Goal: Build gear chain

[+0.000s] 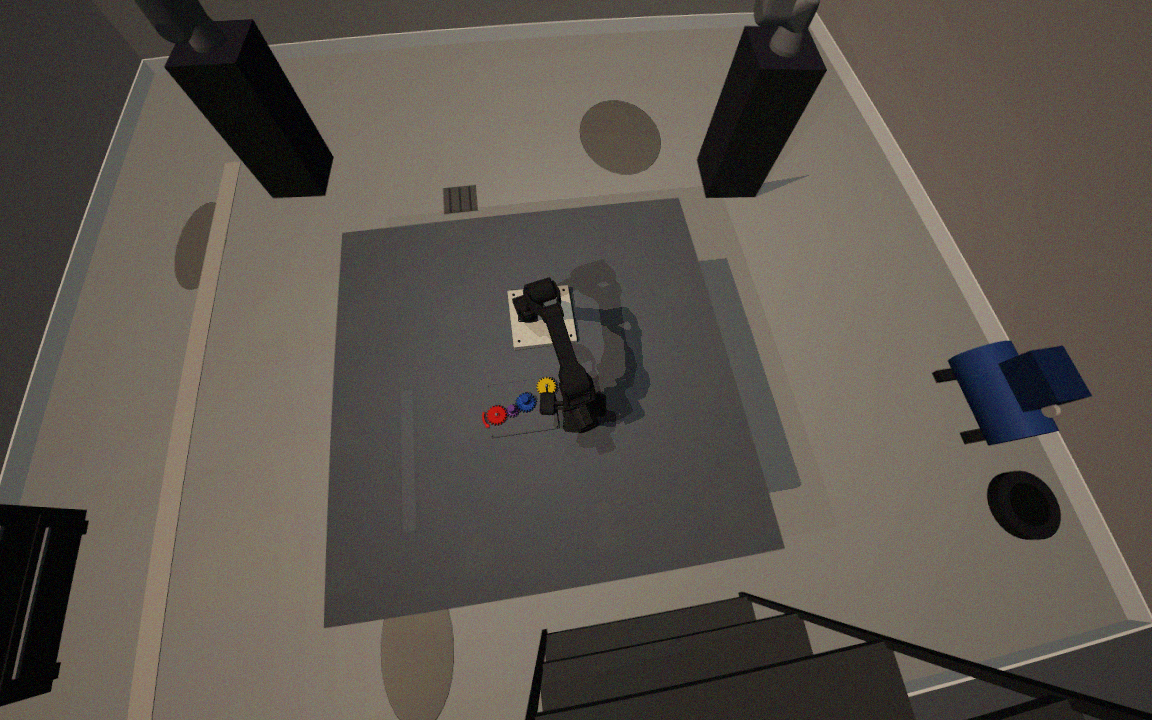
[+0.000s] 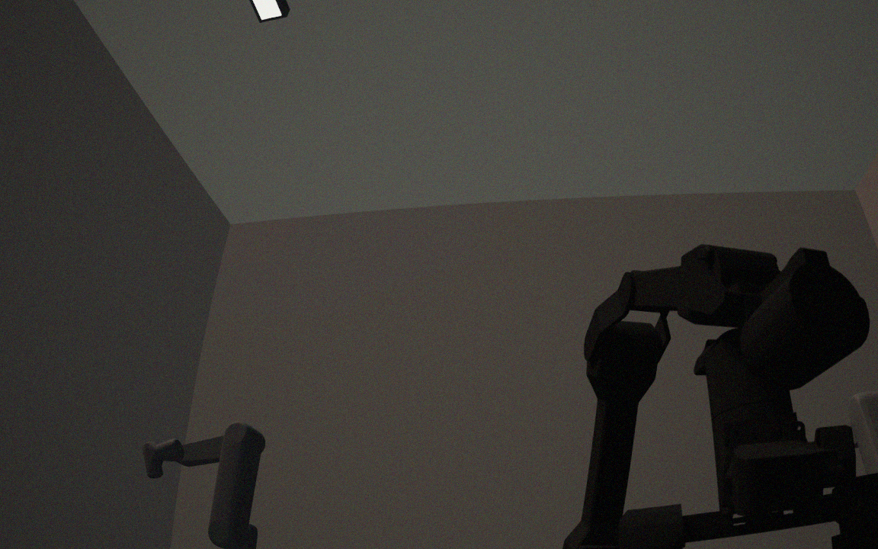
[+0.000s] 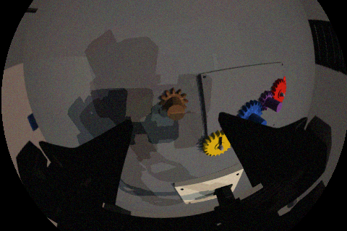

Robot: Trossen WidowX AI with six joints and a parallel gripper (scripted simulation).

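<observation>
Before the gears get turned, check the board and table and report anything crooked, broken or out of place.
Nothing stands out: the purple gear and blue gear look undamaged; whether they sit fully flat, I can't tell.
</observation>
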